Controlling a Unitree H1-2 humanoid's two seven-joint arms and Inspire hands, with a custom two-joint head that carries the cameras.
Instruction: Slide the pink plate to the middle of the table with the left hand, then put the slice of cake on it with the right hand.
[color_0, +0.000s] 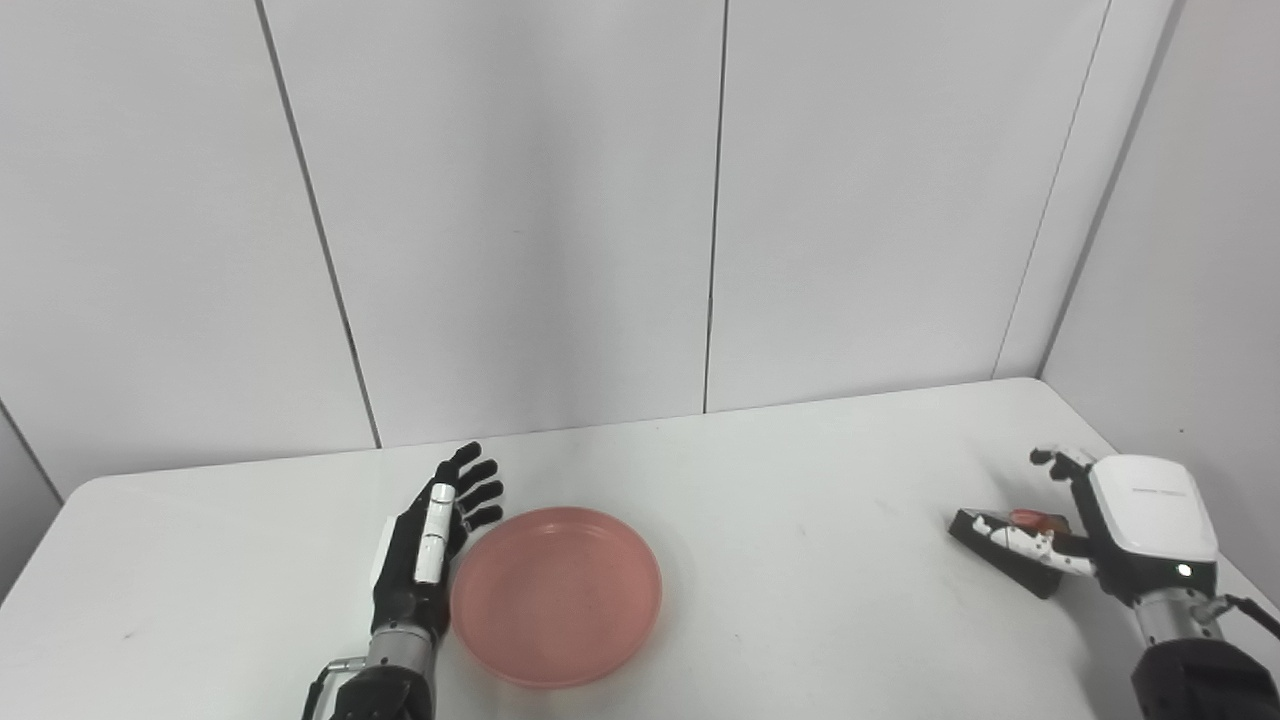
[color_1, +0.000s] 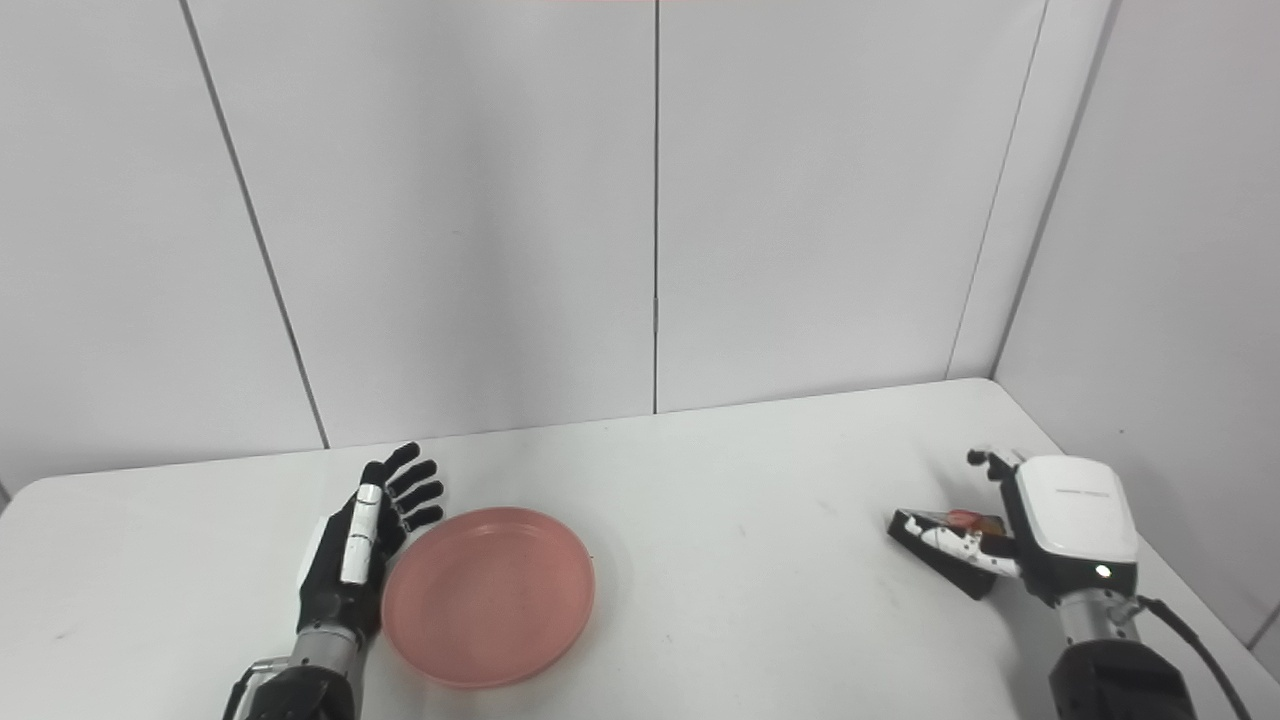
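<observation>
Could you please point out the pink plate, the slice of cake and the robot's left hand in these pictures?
Round pink plastic plate (color_0: 556, 595), left eye view, bare centre of its floor.
Dark wedge-shaped slice of cake (color_1: 935, 550), right eye view, its dark side near the tip.
Black left hand (color_0: 430, 545), left eye view, middle of the hand.

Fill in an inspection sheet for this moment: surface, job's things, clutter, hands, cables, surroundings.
Surface: white table, a few faint marks.
Job's things: pink plate empty, left of the table's middle; slice of cake, dark with a red topping, near the right edge.
Clutter: nothing seen.
Hands: left hand open, fingers spread, against the plate's left rim; right hand at the cake, fingers around it; whether it is lifted cannot be told.
Cables: black cable by the right forearm.
Surroundings: white wall panels with dark seams behind and on the right.
</observation>
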